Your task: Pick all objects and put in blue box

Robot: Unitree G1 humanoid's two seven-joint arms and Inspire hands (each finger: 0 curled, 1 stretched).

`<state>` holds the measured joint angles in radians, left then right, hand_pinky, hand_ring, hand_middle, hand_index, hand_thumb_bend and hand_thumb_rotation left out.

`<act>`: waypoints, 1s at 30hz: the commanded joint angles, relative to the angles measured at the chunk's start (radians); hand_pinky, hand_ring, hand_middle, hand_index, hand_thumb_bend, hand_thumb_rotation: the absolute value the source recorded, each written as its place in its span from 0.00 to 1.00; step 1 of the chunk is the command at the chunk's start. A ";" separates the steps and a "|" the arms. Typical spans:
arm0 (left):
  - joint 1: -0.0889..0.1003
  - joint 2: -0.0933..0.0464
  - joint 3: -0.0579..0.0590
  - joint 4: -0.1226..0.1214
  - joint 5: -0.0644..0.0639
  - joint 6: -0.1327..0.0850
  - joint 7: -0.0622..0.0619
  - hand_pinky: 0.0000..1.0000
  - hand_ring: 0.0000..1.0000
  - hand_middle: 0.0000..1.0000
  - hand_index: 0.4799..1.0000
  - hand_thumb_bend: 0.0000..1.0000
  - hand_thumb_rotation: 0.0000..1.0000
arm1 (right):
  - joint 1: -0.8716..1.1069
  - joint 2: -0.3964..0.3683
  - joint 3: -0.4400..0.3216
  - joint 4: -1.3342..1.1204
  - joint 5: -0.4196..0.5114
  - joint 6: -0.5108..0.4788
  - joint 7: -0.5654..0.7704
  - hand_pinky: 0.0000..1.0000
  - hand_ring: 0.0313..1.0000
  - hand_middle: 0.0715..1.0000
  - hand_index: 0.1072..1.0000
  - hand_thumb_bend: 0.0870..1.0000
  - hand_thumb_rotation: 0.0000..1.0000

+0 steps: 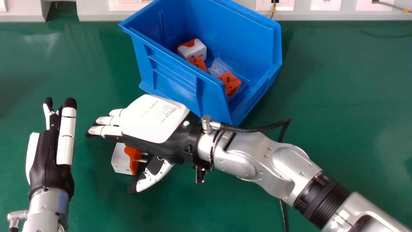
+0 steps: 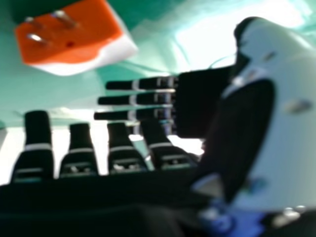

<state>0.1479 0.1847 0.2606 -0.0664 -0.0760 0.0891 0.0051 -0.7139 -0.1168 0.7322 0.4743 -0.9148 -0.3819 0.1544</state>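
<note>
I had the right robot hand (image 1: 151, 120) over the last loose plug (image 1: 120, 161), fingers (image 1: 109, 130) nearly straight, thumb (image 1: 154, 175) spread wide, nothing held. Plug lay on the surface (image 1: 338, 96), just off the near-left side of the box (image 1: 169, 77), pins (image 1: 141, 160) toward the thumb side. Box stood by the surface's far edge with three other plugs (image 1: 196, 50) in it, so I judged this the final pick.

Step in hand: grasp. I couldn't tell the clearance under the palm. Best approach, I reckoned: lower slowly, line fingers and thumb up across the solid body, then close evenly. Pinching on the pins risked a twist or a slip. Closing too high could have squirted it out. After that, a straight lift above the box wall before crossing. Left robot hand (image 1: 50, 154) was off to the left, fingers extended, empty.
</note>
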 commanded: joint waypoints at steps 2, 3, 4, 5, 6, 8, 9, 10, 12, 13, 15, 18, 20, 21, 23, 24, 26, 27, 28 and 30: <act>-0.010 0.002 0.005 -0.016 0.004 -0.006 0.003 1.00 1.00 1.00 1.00 0.50 1.00 | -0.044 0.026 0.009 0.000 0.000 0.005 0.013 0.82 0.94 0.95 0.93 0.36 0.44; -0.009 0.002 0.003 -0.018 0.005 -0.006 0.003 1.00 1.00 1.00 1.00 0.50 1.00 | -0.047 0.027 0.014 0.002 -0.005 0.008 0.012 0.83 0.94 0.96 0.94 0.37 0.44; -0.008 0.002 0.002 -0.021 0.006 -0.005 0.002 1.00 1.00 1.00 1.00 0.50 1.00 | -0.050 0.027 0.019 0.003 -0.010 0.010 0.013 0.83 0.94 0.96 0.94 0.37 0.44; -0.009 0.002 0.002 -0.025 0.005 -0.003 0.002 1.00 1.00 1.00 1.00 0.50 1.00 | -0.054 0.027 0.025 0.005 -0.016 0.013 0.017 0.84 0.95 0.96 0.94 0.38 0.44; -0.009 0.002 0.002 -0.026 0.005 -0.001 0.002 1.00 1.00 1.00 1.00 0.50 1.00 | -0.057 0.027 0.028 0.006 -0.019 0.015 0.021 0.84 0.95 0.96 0.94 0.38 0.44; -0.011 0.001 0.002 -0.028 0.003 0.001 0.002 1.00 1.00 1.00 1.00 0.50 1.00 | -0.060 0.027 0.035 0.004 -0.027 0.021 0.030 0.86 0.96 0.97 0.95 0.40 0.43; -0.011 0.001 0.003 -0.027 0.001 0.001 0.002 1.00 1.00 1.00 1.00 0.50 1.00 | -0.061 0.028 0.038 0.004 -0.032 0.024 0.035 0.86 0.96 0.97 0.95 0.40 0.43; -0.012 0.000 0.004 -0.026 -0.002 0.001 0.001 1.00 1.00 1.00 1.00 0.50 1.00 | -0.063 0.028 0.043 0.001 -0.039 0.029 0.041 0.87 0.97 0.98 0.95 0.42 0.42; -0.015 0.000 0.006 -0.021 -0.005 0.001 0.000 1.00 1.00 1.00 1.00 0.50 1.00 | -0.067 0.028 0.049 -0.002 -0.047 0.035 0.052 0.89 0.98 0.98 0.96 0.44 0.40; -0.016 0.000 0.006 -0.019 -0.007 0.001 -0.001 1.00 1.00 1.00 1.00 0.50 1.00 | -0.068 0.027 0.051 -0.005 -0.050 0.038 0.057 0.89 0.98 0.99 0.96 0.44 0.39; -0.018 0.001 0.006 -0.017 -0.007 0.002 -0.002 1.00 1.00 1.00 1.00 0.50 1.00 | -0.070 0.028 0.052 -0.007 -0.050 0.042 0.067 0.90 0.99 0.99 0.97 0.45 0.38; -0.022 0.003 0.007 -0.020 -0.010 0.007 -0.005 1.00 1.00 1.00 1.00 0.49 1.00 | -0.076 0.037 0.058 0.002 -0.050 0.054 0.084 0.93 0.99 1.00 0.98 0.46 0.36; -0.025 0.001 0.007 -0.018 -0.011 0.006 -0.005 1.00 1.00 1.00 1.00 0.49 1.00 | -0.080 0.044 0.065 0.017 -0.058 0.061 0.085 0.94 0.99 1.00 0.98 0.46 0.35; -0.027 0.001 0.008 -0.016 -0.011 0.005 -0.005 1.00 1.00 1.00 1.00 0.49 1.00 | -0.083 0.047 0.070 0.025 -0.063 0.064 0.085 0.94 0.99 1.00 0.98 0.46 0.35; -0.026 -0.001 0.007 -0.017 -0.012 0.002 -0.007 1.00 1.00 1.00 1.00 0.49 1.00 | -0.087 0.051 0.077 0.038 -0.071 0.069 0.083 0.95 1.00 1.00 0.98 0.44 0.30; -0.029 -0.001 0.008 -0.014 -0.013 0.000 -0.007 1.00 1.00 1.00 1.00 0.49 1.00 | -0.090 0.053 0.082 0.050 -0.080 0.073 0.079 0.97 1.00 1.00 0.99 0.41 0.19; -0.031 -0.001 0.008 -0.010 -0.013 -0.003 -0.008 1.00 1.00 1.00 1.00 0.49 1.00 | -0.096 0.057 0.090 0.067 -0.090 0.077 0.071 0.98 1.00 1.00 0.99 0.41 0.12; -0.032 -0.001 0.008 -0.010 -0.012 -0.002 -0.007 1.00 1.00 1.00 1.00 0.49 1.00 | -0.100 0.059 0.094 0.078 -0.095 0.079 0.064 0.98 1.00 1.00 0.99 0.41 0.12; -0.033 -0.001 0.008 -0.010 -0.012 -0.001 -0.007 1.00 1.00 1.00 1.00 0.49 1.00 | -0.104 0.060 0.096 0.086 -0.099 0.080 0.059 0.98 1.00 1.00 0.99 0.41 0.10; -0.035 -0.001 0.008 -0.008 -0.012 0.000 -0.007 1.00 1.00 1.00 1.00 0.48 1.00 | -0.112 0.065 0.101 0.104 -0.109 0.083 0.051 0.99 1.00 1.00 0.99 0.42 0.05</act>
<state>0.1248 0.1812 0.2613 -0.0641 -0.0852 0.0991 -0.0005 -0.7793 -0.0663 0.8336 0.5807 -1.0240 -0.3063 0.2290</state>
